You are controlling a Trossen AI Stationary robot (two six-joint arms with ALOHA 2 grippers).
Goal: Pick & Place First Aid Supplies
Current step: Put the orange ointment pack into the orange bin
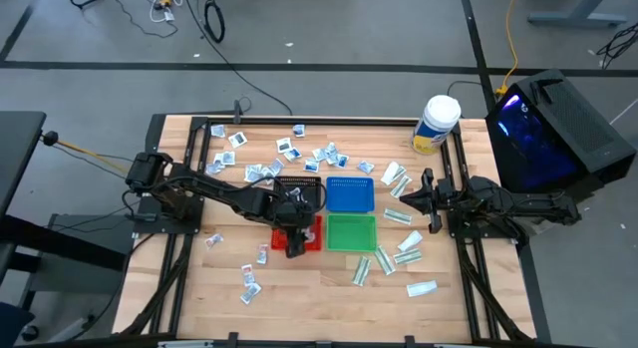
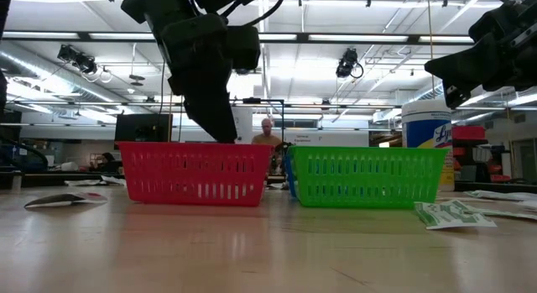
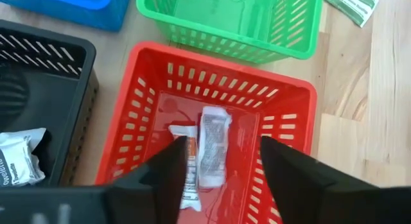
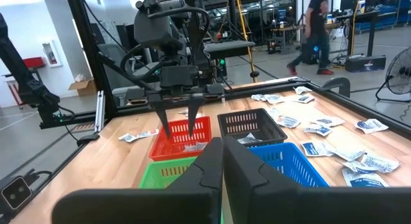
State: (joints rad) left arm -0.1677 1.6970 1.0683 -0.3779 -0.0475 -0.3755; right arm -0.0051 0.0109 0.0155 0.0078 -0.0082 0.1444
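Clearly, from the high view, most of the job is left. The four trays sit together mid-desk, and taking the red tray (image 1: 311,234) as landmark, squarish white packets (image 1: 284,146) lie scattered well beyond it toward the far edge, a few more (image 1: 249,279) lie near it on the left arm's side, and longer green-and-white packets (image 1: 399,216) lie past the green tray (image 1: 351,231) toward the right arm. The left pincer (image 1: 295,244) hangs over the red tray; the right pincer (image 1: 423,195) waits well away, near the big white jar (image 1: 437,123).

From the low view, the left arm's fingers dip behind the red tray's wall (image 2: 193,173), so their tips are hidden. One green-printed packet (image 2: 451,213) lies on the desk (image 2: 252,251) to the right of the green tray.

From the left wrist view, the left pincer's fingers (image 3: 168,167) stand apart, gripping nothing, directly above two packets (image 3: 212,146) lying flat on the red tray's floor, so I judge these delivered. The black tray (image 3: 58,70) beside it holds at least one white packet (image 3: 19,160), cut off at the frame edge. The green tray looks bare inside, though only part shows.

From the right wrist view, the right pincer (image 4: 223,161) is pressed together, holding nothing. The blue tray's contents (image 4: 282,161) are hard to make out.
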